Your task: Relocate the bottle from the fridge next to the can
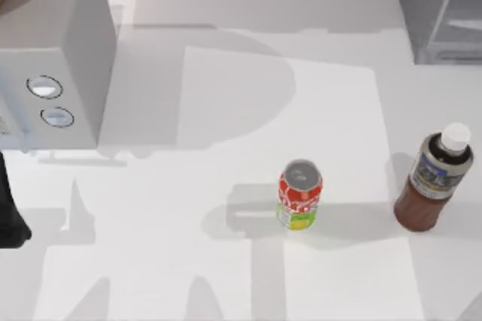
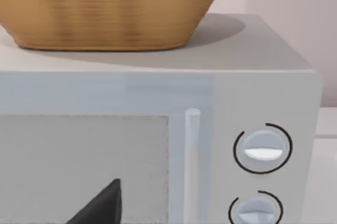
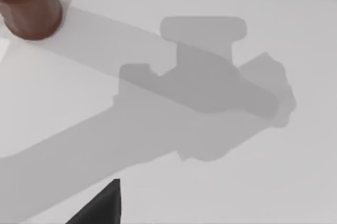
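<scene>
The left arm (image 1: 11, 212) is sitting at the left edge of the desk (image 1: 226, 261), below the microwave, and whether its gripper is released or clenched cannot be told. Its wrist camera is facing the microwave (image 2: 263, 92), a light-grey box with two round knobs (image 2: 262, 149), carrying a woven basket (image 2: 105, 8) on top. The right wrist camera is looking down on the desk beside the base of the bottle (image 3: 31, 13); the right gripper's state cannot be told either. The bottle (image 1: 435, 178) is standing upright on the desk toward the right side, near the can (image 1: 300, 194) but apart from it. The fridge (image 1: 440, 8) is standing at the far right corner.
</scene>
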